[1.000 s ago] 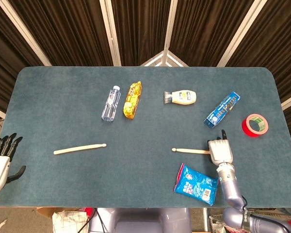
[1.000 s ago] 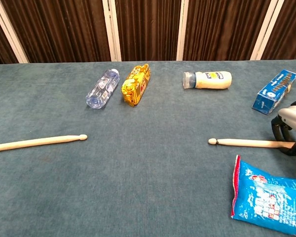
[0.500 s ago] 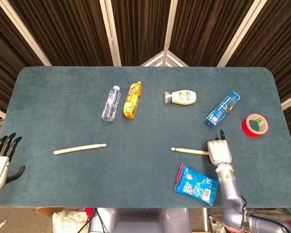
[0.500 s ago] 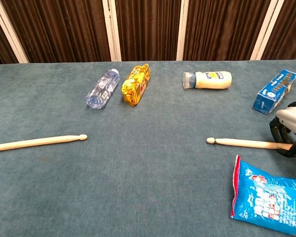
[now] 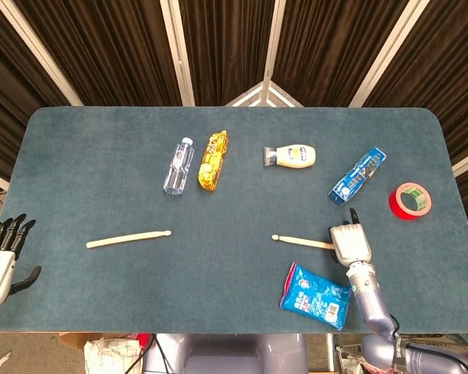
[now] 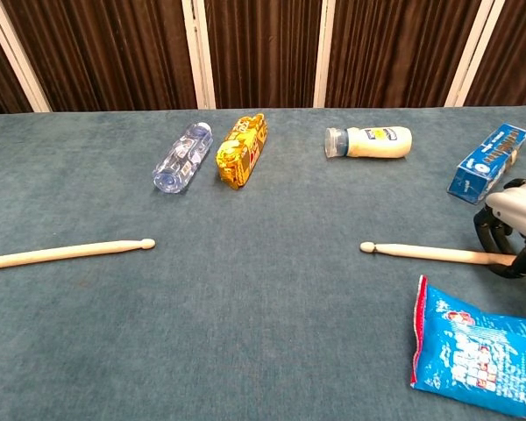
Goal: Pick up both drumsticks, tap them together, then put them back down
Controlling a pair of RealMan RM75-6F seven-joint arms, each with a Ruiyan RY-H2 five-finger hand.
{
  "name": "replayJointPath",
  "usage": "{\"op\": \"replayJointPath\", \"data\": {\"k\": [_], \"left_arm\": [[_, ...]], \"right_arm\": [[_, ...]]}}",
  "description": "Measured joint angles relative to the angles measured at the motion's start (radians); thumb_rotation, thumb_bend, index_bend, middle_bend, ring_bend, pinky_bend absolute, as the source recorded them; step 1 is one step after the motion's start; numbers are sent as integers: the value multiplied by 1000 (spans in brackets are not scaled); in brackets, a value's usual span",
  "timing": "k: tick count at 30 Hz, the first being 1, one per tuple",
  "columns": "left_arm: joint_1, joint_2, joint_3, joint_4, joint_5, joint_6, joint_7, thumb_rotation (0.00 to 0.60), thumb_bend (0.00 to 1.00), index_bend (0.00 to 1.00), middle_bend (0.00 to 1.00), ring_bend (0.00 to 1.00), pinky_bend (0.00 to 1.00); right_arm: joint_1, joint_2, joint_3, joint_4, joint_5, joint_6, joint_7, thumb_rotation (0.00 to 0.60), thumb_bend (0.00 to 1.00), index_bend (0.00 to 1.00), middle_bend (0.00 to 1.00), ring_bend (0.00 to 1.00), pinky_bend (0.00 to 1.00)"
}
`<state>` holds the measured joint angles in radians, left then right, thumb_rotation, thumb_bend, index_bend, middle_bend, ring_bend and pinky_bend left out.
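Two pale wooden drumsticks lie on the blue-grey table (image 5: pixel 242 202). The left drumstick (image 5: pixel 129 238) (image 6: pixel 66 253) rests alone at the left, tip pointing right. The right drumstick (image 5: pixel 303 241) (image 6: pixel 421 253) points its tip left, and its butt end is under my right hand (image 5: pixel 350 243) (image 6: pixel 513 232). That hand's fingers curl around the stick, which stays low at the table surface. My left hand (image 5: pixel 0 261) hangs off the table's left edge with fingers spread, holding nothing, far from the left drumstick.
A water bottle (image 5: pixel 178 165), yellow packet (image 5: pixel 212 160), mayonnaise bottle (image 5: pixel 291 156) and blue box (image 5: pixel 358 176) lie across the back. A red tape roll (image 5: pixel 411 200) sits far right. A blue snack bag (image 5: pixel 315 294) lies just in front of the right drumstick.
The right hand and its drumstick have slid slightly left, the tip moving farther from the snack bag. The left hand and left drumstick have not moved.
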<state>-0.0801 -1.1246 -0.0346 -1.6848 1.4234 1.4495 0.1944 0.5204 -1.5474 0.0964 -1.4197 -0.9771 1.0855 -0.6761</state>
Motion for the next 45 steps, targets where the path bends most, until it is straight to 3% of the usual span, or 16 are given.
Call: {"op": "replayJointPath", "data": {"k": [8, 16, 24, 36, 45], "left_arm": [[-5, -1, -5, 7, -13, -11, -5, 600, 399, 93, 0, 0, 0], [-21, -9, -14, 36, -16, -28, -15, 600, 399, 93, 1, 0, 0], [-56, -37, -41, 69, -53, -70, 8, 600, 366, 122, 111, 0, 0], [-161, -37, -86, 20, -315, -276, 204, 600, 366, 193, 237, 4, 11], [-279, -159, -113, 109, -448, -392, 300, 600, 366, 300, 349, 66, 54]], "right_arm": [[2, 35, -12, -9, -92, -27, 113, 600, 450, 639, 594, 391, 0], [-2, 81, -10, -8, -210, -41, 347, 600, 454, 647, 599, 396, 0], [-4, 179, 27, -63, -315, -29, 562, 600, 453, 648, 599, 396, 0], [43, 280, 96, -211, -340, -22, 540, 600, 453, 647, 600, 397, 0], [53, 295, 102, -258, -334, -13, 502, 600, 454, 648, 600, 397, 0]]}}
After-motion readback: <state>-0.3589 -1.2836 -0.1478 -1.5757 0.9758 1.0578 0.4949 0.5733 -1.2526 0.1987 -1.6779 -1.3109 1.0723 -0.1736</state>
